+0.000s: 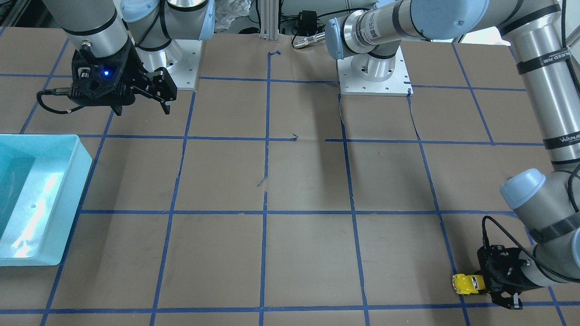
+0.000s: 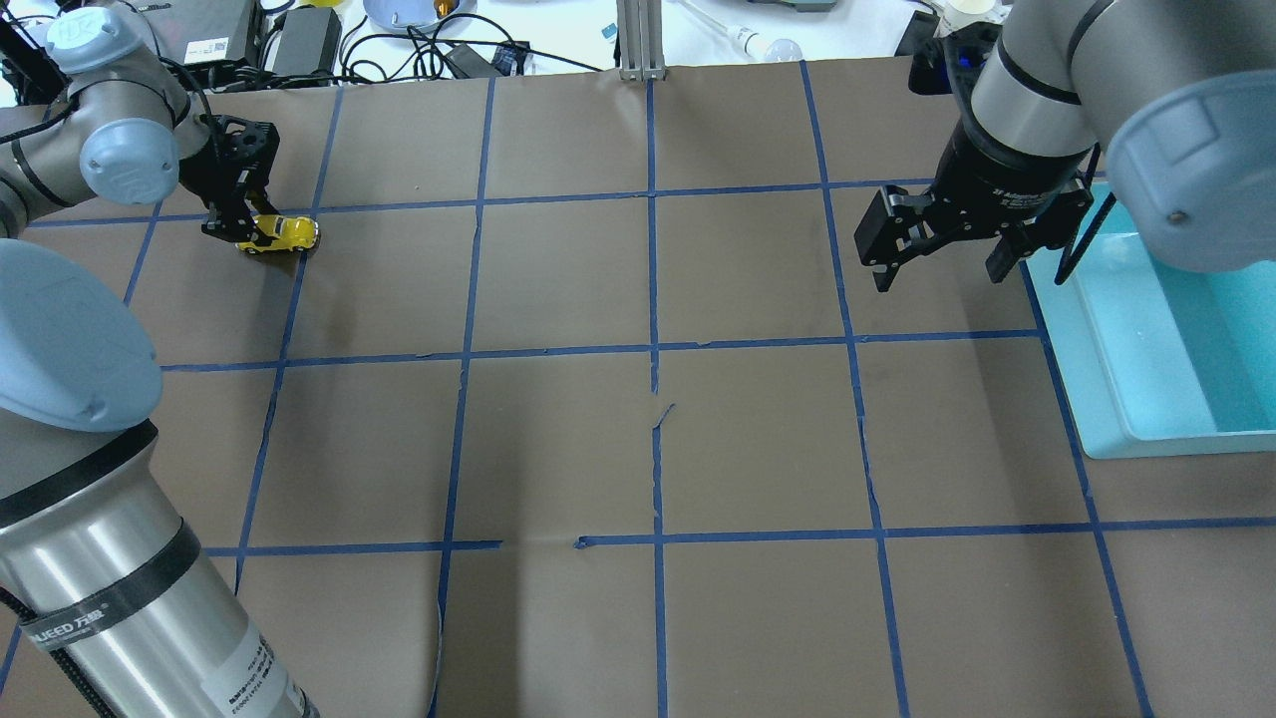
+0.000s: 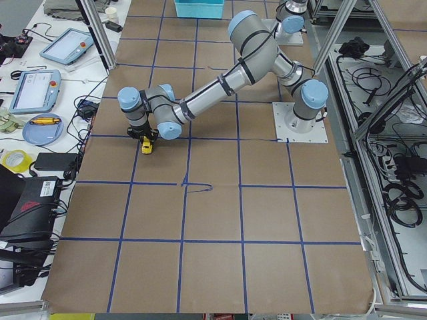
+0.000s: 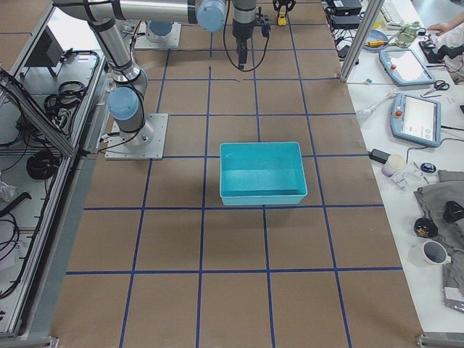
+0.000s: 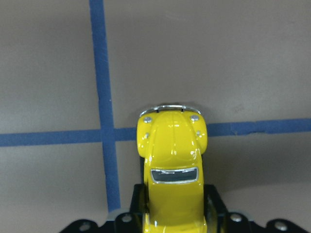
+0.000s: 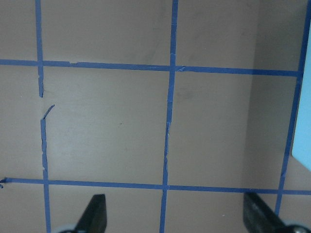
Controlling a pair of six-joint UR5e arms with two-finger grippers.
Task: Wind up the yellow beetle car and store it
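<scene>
The yellow beetle car (image 2: 284, 232) is at the table's far-left side, its rear end between the fingers of my left gripper (image 2: 242, 232). The left wrist view shows the car (image 5: 172, 170) nose-forward over a blue tape line, just beside a crossing, gripped at its sides. It sits low at the table surface in the front view (image 1: 466, 284), next to the left gripper (image 1: 488, 286). My right gripper (image 2: 939, 276) is open and empty, hovering above the table beside the teal bin (image 2: 1097, 389). Its fingers (image 6: 93, 216) are spread wide over bare paper.
The teal bin (image 1: 68, 194) stands open and empty at the table's right edge. The table is brown paper with a blue tape grid (image 2: 654, 349). Cables and devices lie beyond the far edge (image 2: 299, 35). Both arm bases (image 1: 374, 72) stand at the robot's side.
</scene>
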